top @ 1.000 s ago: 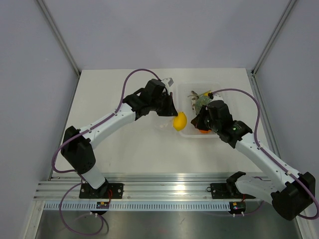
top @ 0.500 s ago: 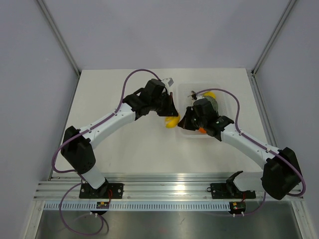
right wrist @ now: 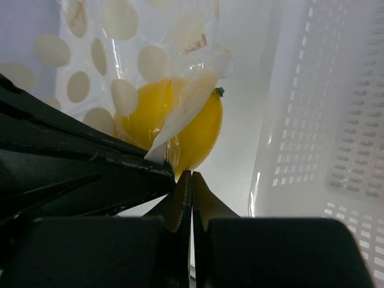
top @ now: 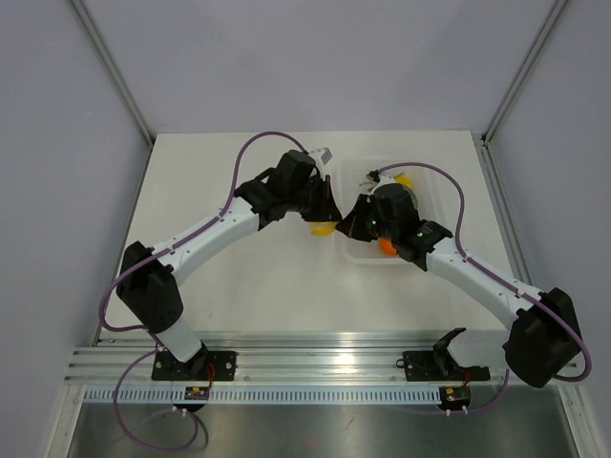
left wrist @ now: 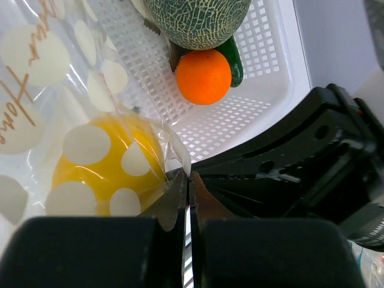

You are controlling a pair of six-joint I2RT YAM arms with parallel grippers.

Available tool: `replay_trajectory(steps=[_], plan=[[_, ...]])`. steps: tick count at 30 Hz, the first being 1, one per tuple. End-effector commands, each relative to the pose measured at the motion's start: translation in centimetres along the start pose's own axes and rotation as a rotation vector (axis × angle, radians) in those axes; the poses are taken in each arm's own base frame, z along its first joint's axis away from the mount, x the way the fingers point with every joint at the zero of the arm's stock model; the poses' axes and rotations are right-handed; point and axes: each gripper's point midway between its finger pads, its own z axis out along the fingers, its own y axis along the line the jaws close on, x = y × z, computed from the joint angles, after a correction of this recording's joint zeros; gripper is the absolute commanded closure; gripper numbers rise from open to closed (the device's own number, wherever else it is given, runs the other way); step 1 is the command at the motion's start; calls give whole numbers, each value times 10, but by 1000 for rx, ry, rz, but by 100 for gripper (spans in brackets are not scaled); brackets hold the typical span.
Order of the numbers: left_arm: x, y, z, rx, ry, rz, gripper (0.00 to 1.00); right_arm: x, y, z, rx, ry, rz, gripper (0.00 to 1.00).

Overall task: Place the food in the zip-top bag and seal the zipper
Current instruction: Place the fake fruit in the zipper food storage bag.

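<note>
White table (top: 239, 286), yellow lemon (right wrist: 203, 129) in dotted clear bag (left wrist: 36, 72), both jaws pinching its edge.

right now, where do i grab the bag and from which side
Probably the bag's mouth edge beside the lemon, where the left pincer and right pincer are shut, from the tray side: it is flat film; the lemon bulges the rest.

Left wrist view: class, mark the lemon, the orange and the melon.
lemon (left wrist: 107, 173), left wrist view, its yellow middle
orange (left wrist: 203, 76), left wrist view, its middle
melon (left wrist: 198, 18), left wrist view, netted rind
</note>
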Motion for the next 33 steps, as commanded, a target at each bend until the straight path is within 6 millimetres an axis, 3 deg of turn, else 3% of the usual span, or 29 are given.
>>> replay_trajectory(steps=[1, 11, 24, 29, 33], plan=[[-10, -15, -6, 60, -36, 9, 100, -31, 25, -15, -81, -142, 17, 100], [-14, -18, -6, 61, -44, 2, 100, -32, 17, -29, -41, -165, 16, 100], [-16, -25, -4, 96, -41, -20, 100, -52, 4, -79, 49, -294, 19, 97], [-18, -30, -8, 113, -44, -30, 100, -37, -18, -79, 103, -265, 52, 93], [-23, -34, -16, 147, -54, -59, 100, -20, -27, -74, 90, -226, 124, 80]])
